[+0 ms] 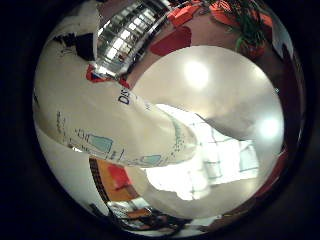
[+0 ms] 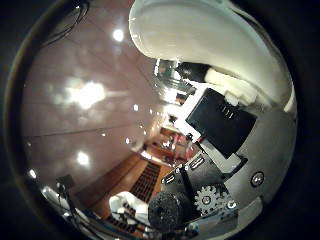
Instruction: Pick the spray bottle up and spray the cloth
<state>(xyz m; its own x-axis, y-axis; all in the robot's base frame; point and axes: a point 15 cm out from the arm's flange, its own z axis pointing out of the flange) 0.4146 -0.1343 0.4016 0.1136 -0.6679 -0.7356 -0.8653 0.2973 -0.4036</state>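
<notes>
The white spray bottle (image 1: 115,125), with blue print and teal drawings, lies right against the palm and fills much of the little finger side view. Its rounded white body also shows in the thumb side view, pressed against my right hand (image 2: 220,150). The black and white finger parts curl in beside it, ending in a dark padded fingertip (image 2: 170,210). Below the bottle, a white cloth (image 1: 220,155) with a pale checked pattern lies on the round white table (image 1: 200,75). The bottle's nozzle is hidden.
A potted plant (image 1: 250,30) and red shapes (image 1: 172,40) lie on the reddish floor beyond the table's far rim. A large gridded window front shows in the background beyond the table. The thumb side view looks at the reddish floor (image 2: 85,95) with lights reflected in it.
</notes>
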